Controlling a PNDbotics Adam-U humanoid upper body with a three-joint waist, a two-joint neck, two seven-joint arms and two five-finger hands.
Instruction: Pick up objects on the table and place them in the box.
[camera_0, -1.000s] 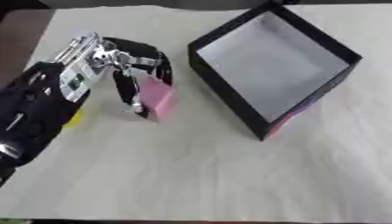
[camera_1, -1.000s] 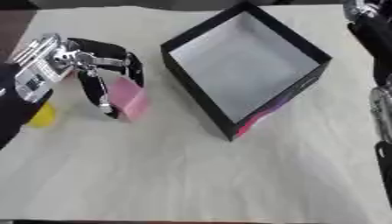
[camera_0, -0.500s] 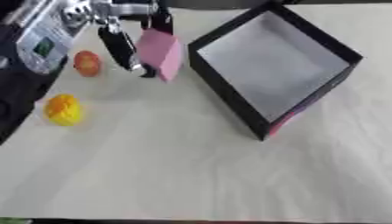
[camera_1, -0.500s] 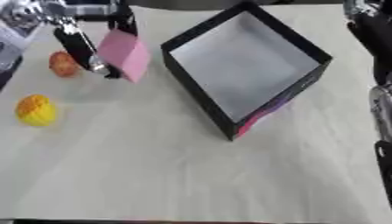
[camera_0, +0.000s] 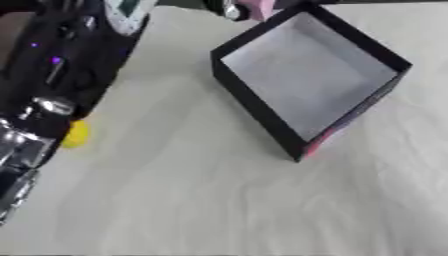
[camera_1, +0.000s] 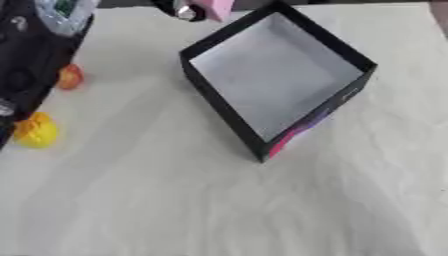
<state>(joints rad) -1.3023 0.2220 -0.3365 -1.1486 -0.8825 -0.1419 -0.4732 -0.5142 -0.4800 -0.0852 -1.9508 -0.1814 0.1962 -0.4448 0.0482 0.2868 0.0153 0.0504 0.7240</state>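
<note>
A black open box (camera_0: 254, 104) with a pale grey floor and a pink patch on its near corner stands at the upper middle of the table; nothing shows inside it. My left hand (camera_0: 229, 9) is at the top edge of the view, just beyond the box's far left corner, shut on a pink block (camera_0: 259, 6) that is mostly cut off by the picture's edge. My black left arm (camera_0: 61, 65) fills the upper left. A yellow object (camera_1: 35, 131) and a small orange one (camera_1: 70, 77) lie on the cloth at the left.
A cream cloth (camera_0: 219, 200) covers the table, with open cloth in front of and to the right of the box. The left arm partly hides the yellow object in the left eye view.
My left hand has lifted the pink block off the cloth and carried it up and right, to the box's far left corner. The orange object came into sight.
</note>
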